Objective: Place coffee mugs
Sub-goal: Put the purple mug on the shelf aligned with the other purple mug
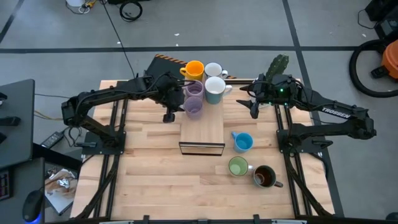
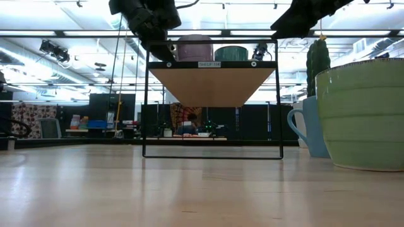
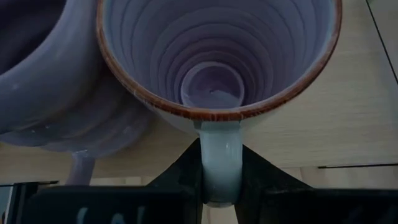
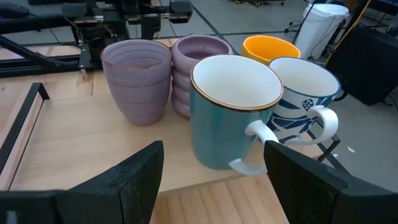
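Left gripper [image 3: 219, 186] is pinched on the handle of a purple mug [image 1: 193, 109] sitting on the wooden shelf [image 1: 202, 130], which looks like rigid, chippable ceramic, while further back the right gripper [image 1: 254, 107] hangs partly open beside that shelf.

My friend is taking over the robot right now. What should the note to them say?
Left gripper: shut on the handle of a purple mug standing on the shelf.
Right gripper: open, empty, beside the shelf.
Done: five mugs on the shelf, namely orange, patterned white, teal-and-white and two purple.
Left: blue, green and brown mugs wait on the table.
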Controlling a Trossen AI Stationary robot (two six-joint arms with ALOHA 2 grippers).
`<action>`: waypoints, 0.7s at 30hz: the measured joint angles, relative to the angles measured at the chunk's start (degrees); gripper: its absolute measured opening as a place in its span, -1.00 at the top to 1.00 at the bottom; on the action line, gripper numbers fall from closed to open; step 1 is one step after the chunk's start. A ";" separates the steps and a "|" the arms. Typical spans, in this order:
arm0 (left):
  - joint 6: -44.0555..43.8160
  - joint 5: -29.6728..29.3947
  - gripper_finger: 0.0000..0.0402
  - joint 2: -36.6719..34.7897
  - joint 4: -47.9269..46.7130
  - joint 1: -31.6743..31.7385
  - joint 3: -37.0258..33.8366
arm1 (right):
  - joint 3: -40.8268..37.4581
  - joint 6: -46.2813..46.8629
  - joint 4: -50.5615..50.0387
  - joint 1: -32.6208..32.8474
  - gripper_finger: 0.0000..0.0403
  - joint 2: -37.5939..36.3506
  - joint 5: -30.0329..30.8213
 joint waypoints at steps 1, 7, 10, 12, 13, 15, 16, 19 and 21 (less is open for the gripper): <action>-0.08 -0.01 0.71 0.00 -0.04 0.00 0.02 | 0.00 0.00 0.00 0.00 -0.41 0.00 0.00; -0.14 -1.17 0.71 0.00 -0.38 -0.01 0.15 | 0.00 0.00 0.00 0.00 -0.41 0.00 0.00; -0.26 -1.55 0.71 0.00 -0.52 -0.02 0.15 | 0.00 0.00 0.00 0.00 -0.41 0.00 -0.03; -0.54 -1.78 0.68 0.00 -0.80 -0.02 0.15 | 0.00 0.00 0.00 0.00 -0.41 0.00 -0.04; -1.04 -1.92 0.66 0.02 -0.92 -0.02 0.15 | 0.00 0.00 0.00 0.00 -0.41 0.00 -0.04; -1.37 -2.02 0.60 0.04 -0.92 0.00 0.15 | 0.00 0.00 0.00 0.00 -0.41 0.00 -0.04; -1.38 -2.03 0.56 0.04 -0.94 0.00 0.15 | 0.00 0.00 0.00 0.00 -0.41 0.00 -0.04; -1.41 -2.04 0.44 0.04 -0.92 -0.10 0.15 | 0.00 0.02 0.00 0.00 -0.41 0.00 -0.04; -1.66 -2.04 0.37 0.04 -0.94 -0.11 0.15 | 0.00 0.02 -0.01 0.00 -0.41 0.00 -0.04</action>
